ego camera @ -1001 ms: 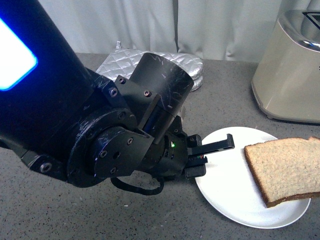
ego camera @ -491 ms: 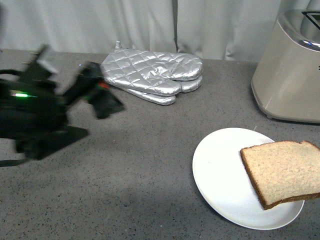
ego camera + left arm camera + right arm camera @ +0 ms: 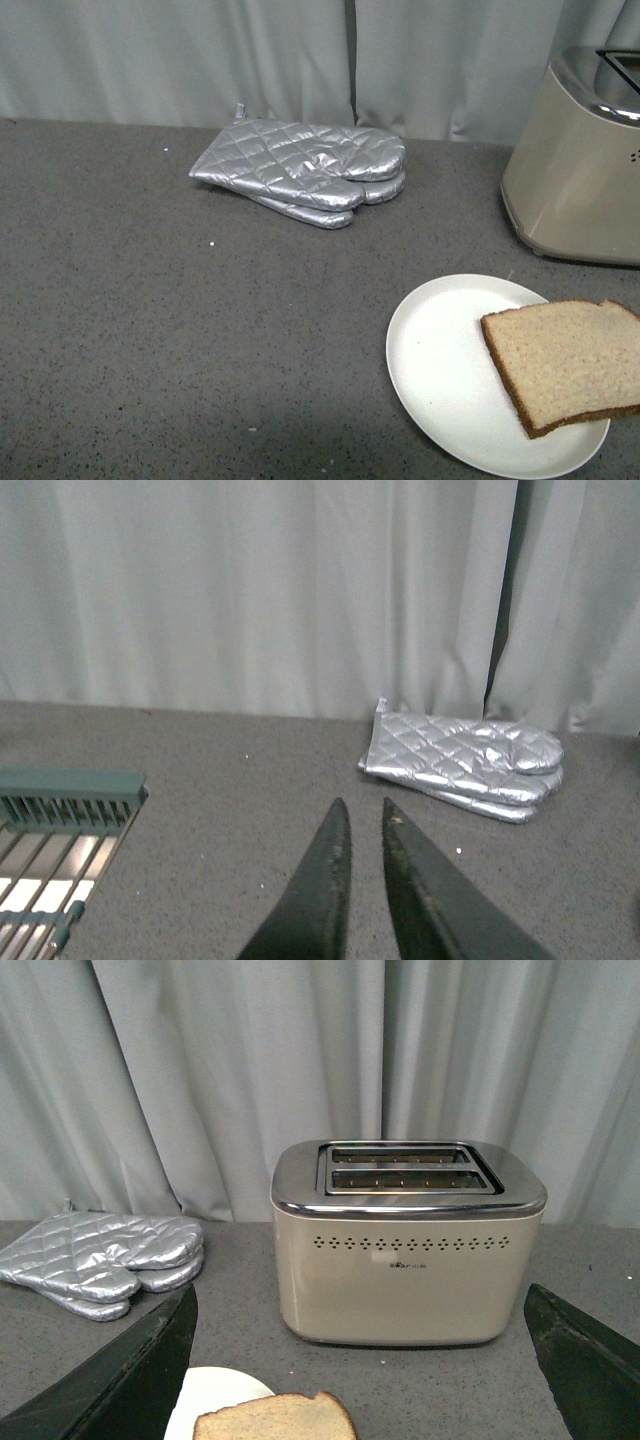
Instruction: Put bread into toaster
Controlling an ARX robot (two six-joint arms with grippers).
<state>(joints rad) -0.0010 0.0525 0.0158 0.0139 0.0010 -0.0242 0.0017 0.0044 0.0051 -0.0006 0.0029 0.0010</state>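
Grey speckled countertop (image 3: pixel 200 330) fills foreground, few pale crumbs scattered. Pale grey-white curtain (image 3: pixel 200 50) hangs in folds along back edge, dark vertical gap where panels meet. Light soft, even. Teal-framed rack (image 3: pixel 60 830), possibly dish drainer, at counter's edge in left wrist view.

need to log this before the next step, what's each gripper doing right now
Left gripper: nearly shut, fingers almost touching, holding nothing.
Right gripper: wide open, empty; the bread lies on the white plate, ungripped.
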